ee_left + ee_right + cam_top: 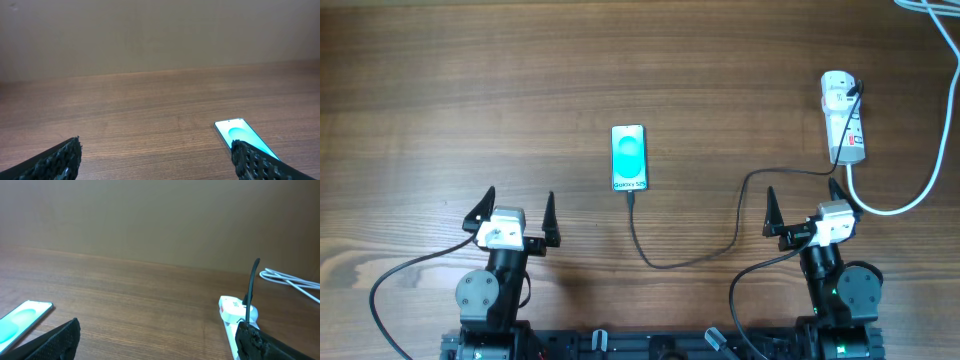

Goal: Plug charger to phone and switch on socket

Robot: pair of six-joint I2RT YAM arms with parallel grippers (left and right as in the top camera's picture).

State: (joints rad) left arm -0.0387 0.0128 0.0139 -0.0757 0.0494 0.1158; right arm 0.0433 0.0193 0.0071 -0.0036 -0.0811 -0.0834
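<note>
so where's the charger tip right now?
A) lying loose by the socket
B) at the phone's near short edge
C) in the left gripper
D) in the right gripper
B: overhead, the charger runs up to the near short edge of the phone, while the left gripper and right gripper stand open and empty. Whether the tip is fully seated can't be told.

R gripper (159, 330) over wood table (140, 295), fingers spread wide.
Phone (22, 317) near left, screen lit; socket (235, 312) near right w/ charger cable (251, 287) standing up from it; white cord (292, 282) far right.
</note>
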